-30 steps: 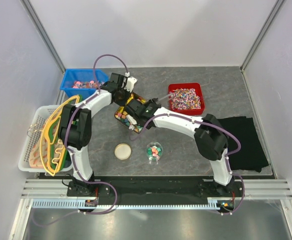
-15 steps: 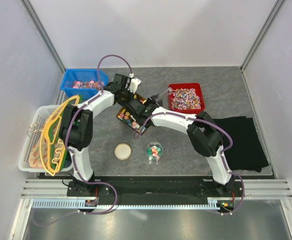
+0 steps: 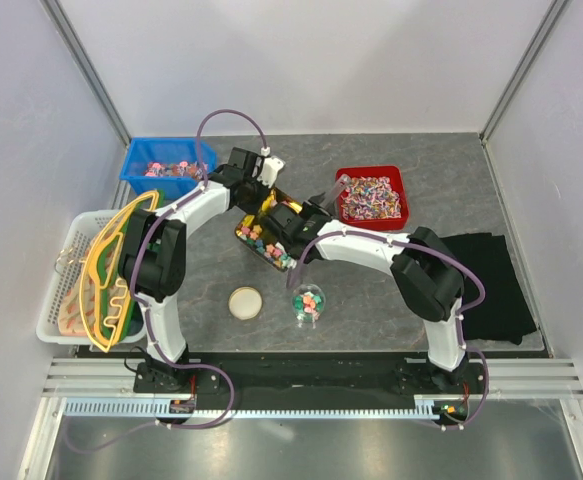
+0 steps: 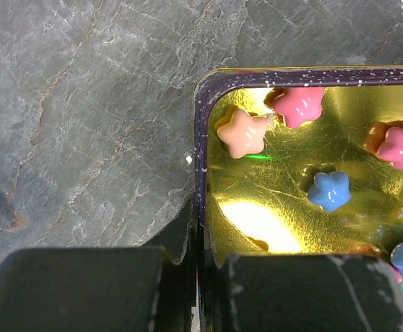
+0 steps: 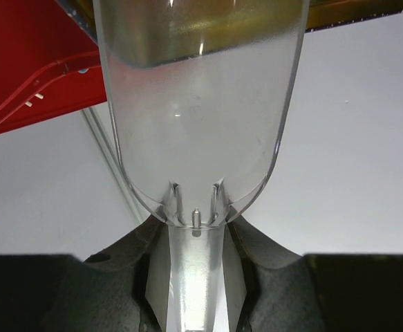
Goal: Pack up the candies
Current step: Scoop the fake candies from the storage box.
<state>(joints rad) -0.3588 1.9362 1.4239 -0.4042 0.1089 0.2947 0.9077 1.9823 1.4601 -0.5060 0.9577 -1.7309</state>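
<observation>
A gold-lined tin with a dark speckled rim (image 3: 263, 240) holds several small star-shaped candies (image 3: 254, 236) in pink, blue, orange and green; in the left wrist view the candies (image 4: 323, 190) lie on the gold floor. My left gripper (image 4: 201, 277) is shut on the tin's rim (image 4: 200, 152), one finger inside and one outside. My right gripper (image 5: 195, 290) is shut on the handle of a clear plastic scoop (image 5: 198, 104), which looks empty and hangs over the tin (image 3: 289, 218). A small clear jar (image 3: 309, 303) holding several candies stands in front.
A round cream lid (image 3: 245, 302) lies left of the jar. A red bin (image 3: 372, 197) of wrapped sweets is at the back right, a blue bin (image 3: 167, 166) at the back left. A white basket (image 3: 83, 278) stands at the left, a black cloth (image 3: 491, 285) at the right.
The right gripper with the scoop has shifted over the tin, and its arm has moved slightly back to the right. The left gripper has stayed on the tin's rim.
</observation>
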